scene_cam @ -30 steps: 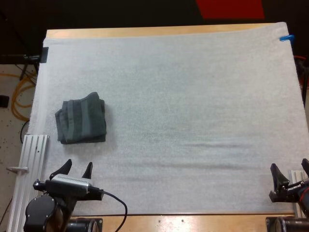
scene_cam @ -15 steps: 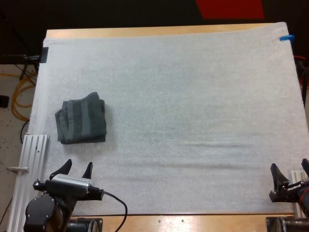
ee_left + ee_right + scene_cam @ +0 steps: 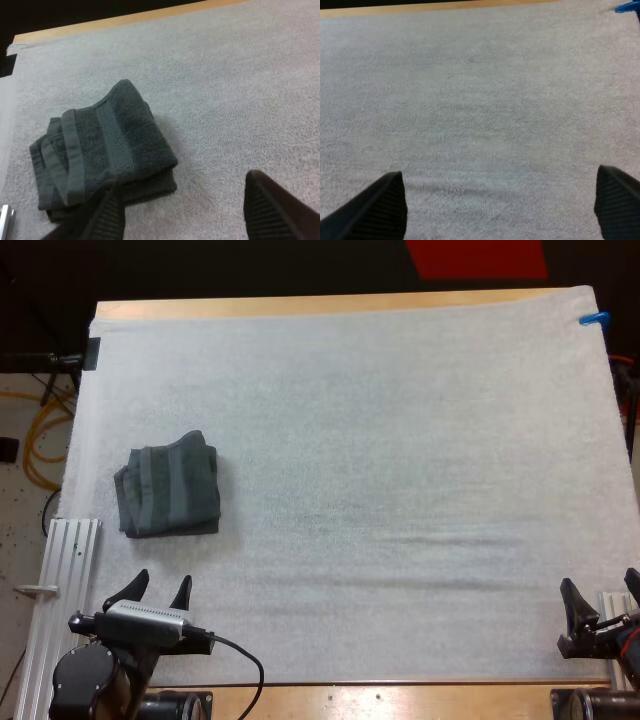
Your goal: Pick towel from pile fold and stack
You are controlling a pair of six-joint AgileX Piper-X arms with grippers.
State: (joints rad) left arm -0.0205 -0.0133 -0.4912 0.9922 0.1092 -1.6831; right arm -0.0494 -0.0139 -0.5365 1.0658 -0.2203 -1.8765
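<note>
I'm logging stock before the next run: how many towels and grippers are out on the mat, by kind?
Dark grey-green folded towel: 1
Grippers, both open: 2, the left gripper and the right gripper
Total: 3

towel [image 3: 100, 155] corner behind left gripper [image 3: 184, 185], right gripper [image 3: 599, 588] cropped

Left wrist view, findings:

One folded towel [image 3: 102, 160], dark grey-green, lies flat on the white mat [image 3: 225, 90]. Woven bands run across its top face. Its layered edges show on the side away from the open mat.

The mat beyond the towel is bare up to a strip of wooden desk [image 3: 125, 21] at the far edge.

The left jaws stand wide apart and hold nothing. One finger [image 3: 107, 215] shows at the towel's near edge; contact cannot be confirmed. The other sits over bare mat, well apart from the towel.
</note>
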